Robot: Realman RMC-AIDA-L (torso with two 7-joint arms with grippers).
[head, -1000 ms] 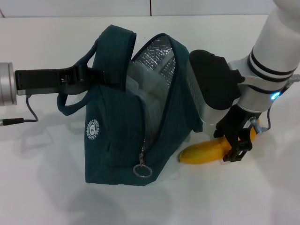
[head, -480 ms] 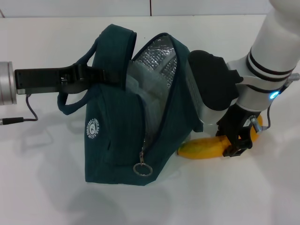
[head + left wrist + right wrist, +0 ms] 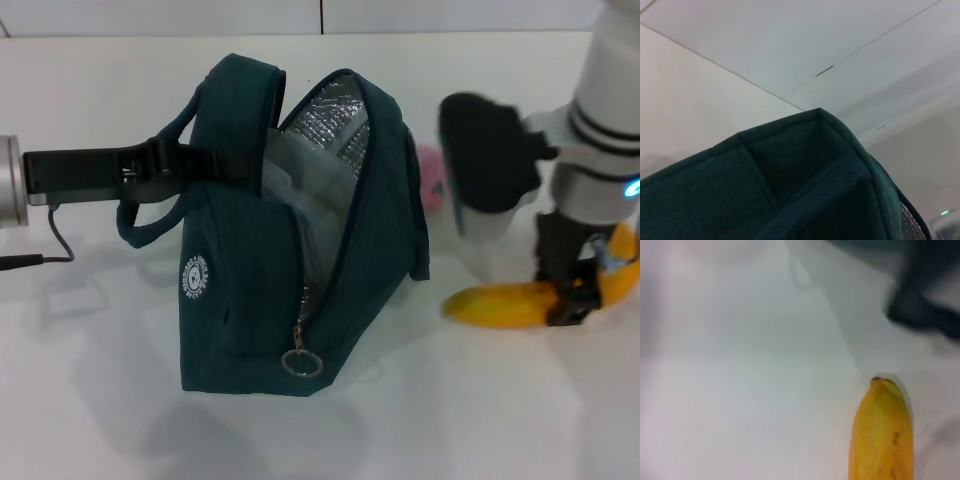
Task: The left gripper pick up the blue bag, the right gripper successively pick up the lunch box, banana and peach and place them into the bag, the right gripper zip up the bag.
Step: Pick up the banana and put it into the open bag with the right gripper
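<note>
The blue bag (image 3: 250, 290) stands upright in the middle of the table with its mouth open and silver lining showing. My left gripper (image 3: 212, 165) reaches in from the left and is shut on the bag beside its open mouth; its wrist view shows the bag's fabric (image 3: 790, 195). A pale, clear shape, seemingly the lunch box (image 3: 285, 185), sits inside the opening. To the right of the bag, my right gripper (image 3: 562, 292) is shut on the banana (image 3: 498, 305), low over the table; the banana's tip (image 3: 882, 435) shows in the right wrist view. The peach (image 3: 432, 175) peeks out behind the bag.
The white table (image 3: 420, 420) stretches around the bag. A thin black cable (image 3: 45, 250) trails from my left arm at the left edge. The black housing of the right wrist (image 3: 485, 150) hangs just right of the bag's open mouth.
My right gripper has carried the banana to the right, away from the bag's base. The peach has come into sight behind the bag. The bag and left gripper have barely shifted.
</note>
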